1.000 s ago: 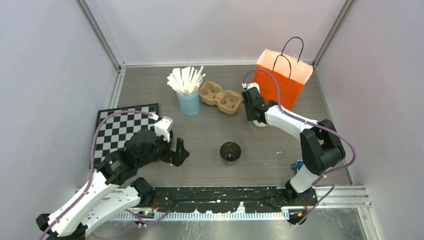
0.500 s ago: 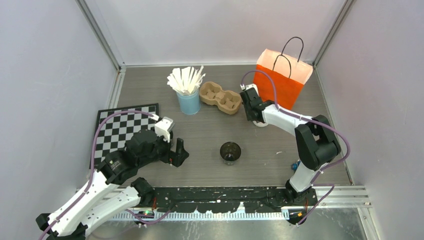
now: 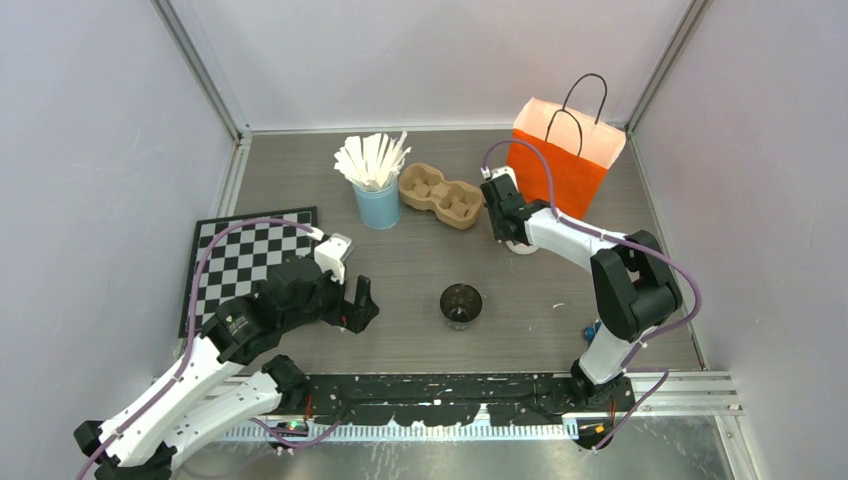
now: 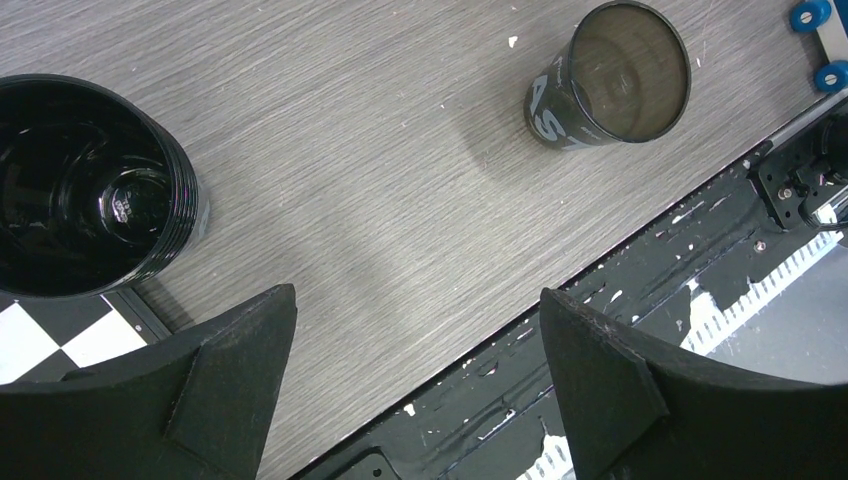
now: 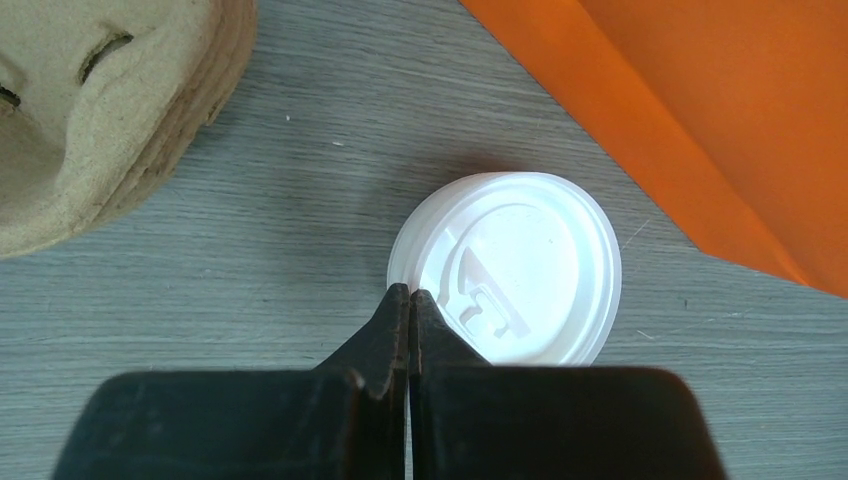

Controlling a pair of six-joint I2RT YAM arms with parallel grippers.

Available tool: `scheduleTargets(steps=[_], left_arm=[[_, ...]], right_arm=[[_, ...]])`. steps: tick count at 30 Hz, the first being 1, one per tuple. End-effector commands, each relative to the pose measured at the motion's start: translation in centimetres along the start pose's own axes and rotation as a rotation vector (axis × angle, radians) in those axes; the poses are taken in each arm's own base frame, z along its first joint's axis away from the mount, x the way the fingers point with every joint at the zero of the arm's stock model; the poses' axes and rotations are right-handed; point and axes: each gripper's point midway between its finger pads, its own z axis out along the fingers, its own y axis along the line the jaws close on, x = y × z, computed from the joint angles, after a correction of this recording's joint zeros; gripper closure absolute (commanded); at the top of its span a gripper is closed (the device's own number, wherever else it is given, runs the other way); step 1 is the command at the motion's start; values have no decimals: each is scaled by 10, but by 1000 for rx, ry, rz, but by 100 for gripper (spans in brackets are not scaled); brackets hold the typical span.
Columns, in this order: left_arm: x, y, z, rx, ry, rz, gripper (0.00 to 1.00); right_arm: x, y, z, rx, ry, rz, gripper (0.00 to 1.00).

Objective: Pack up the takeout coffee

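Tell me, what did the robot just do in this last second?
The right gripper closed its fingers at the edge of the white lid beside the orange bag, and that arm's elbow swung slightly left. The left gripper stayed open; the dark cup and cardboard carrier did not move.

the left arm (image 3: pixel 190 385) bends at the elbow and angles inward, its left gripper (image 3: pixel 357 306) held well above the table with the jaws spread wide. the right arm (image 3: pixel 575 238) stretches far back, its right gripper (image 3: pixel 497 222) pointing down, jaws pressed together.
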Motion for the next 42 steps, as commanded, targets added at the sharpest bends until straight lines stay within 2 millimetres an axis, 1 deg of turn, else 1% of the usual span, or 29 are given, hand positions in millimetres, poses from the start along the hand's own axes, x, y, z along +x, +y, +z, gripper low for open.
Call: scheduleTargets(steps=[1,7,9,10,11,12,15,19,24,29,31,34,37,39,40,42], left_arm=[[-12,-1,-6,-1,-34,11,6],[-14,0,-10,-8,-52,8,5],[-14,0,-11,-8,-54,8,4],[-14,1,-11,-8,-56,7,4],[-14,0,-11,-8,-56,7,4],[-14,0,-11,-8,-56,7,4],[-14,0,-11,-6,-55,7,4],[-15,0,-12,-3,-58,6,4],[-16,3,-14,-23,-67,1,0],[-22,14,-25,-82,-111,-8,0],[-25,15,-28,-79,-141,-10,0],[-26,14,-29,-63,-178,-8,1],[-28,9,-30,-22,-208,21,6],[-34,1,-33,30,-250,62,9],[-39,-5,-36,68,-281,87,10],[-46,-28,-44,205,-352,153,13]], right_arm=[[-31,-11,-19,22,-85,46,100],[-33,-12,-23,16,-96,56,99],[-32,-14,-21,33,-91,51,94],[-30,-14,-19,40,-83,46,93],[-28,-14,-18,40,-78,43,94],[-27,-12,-18,31,-73,37,99],[-25,-5,-18,-14,-80,31,100],[-30,-8,-25,-13,-100,50,100],[-34,-18,-43,17,-65,61,100],[-37,-19,-67,-25,-53,103,100],[-39,-16,-78,-61,-61,114,100],[-43,-11,-100,-125,-77,128,100],[-44,3,-126,-250,-92,155,100],[-42,23,-148,-395,-104,167,100],[-42,31,-158,-458,-111,174,100],[-41,47,-183,-582,-130,188,100]])
